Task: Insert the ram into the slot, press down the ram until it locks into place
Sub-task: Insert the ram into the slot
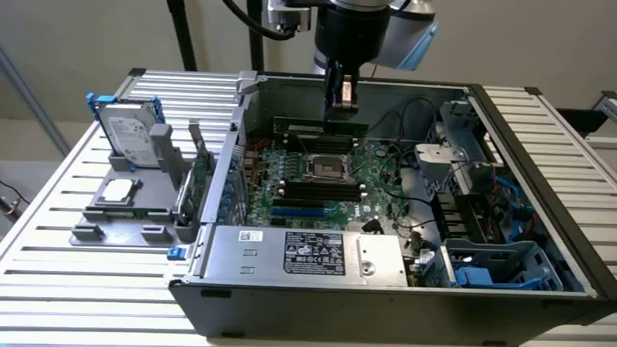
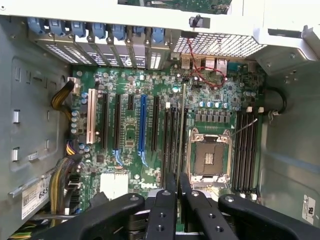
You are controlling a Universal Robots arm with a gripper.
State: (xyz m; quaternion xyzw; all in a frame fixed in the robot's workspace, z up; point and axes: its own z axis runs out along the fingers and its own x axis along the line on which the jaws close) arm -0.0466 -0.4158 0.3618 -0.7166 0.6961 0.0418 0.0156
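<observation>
Claw (image 1: 339,110) clamped on the long, thin green circuit-board ram (image 1: 299,126), upper centre of the exterior view. It hangs inside the open grey metal computer case (image 1: 386,307), above the narrow black plastic slot (image 2: 170,142) on the green motherboard (image 2: 127,135), not touching it.

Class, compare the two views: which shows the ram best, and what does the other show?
The exterior view: the ram presents its long green face, gripped at its top edge by the fingers. The wrist view shows it edge-on, a thin line over the motherboard.
</observation>
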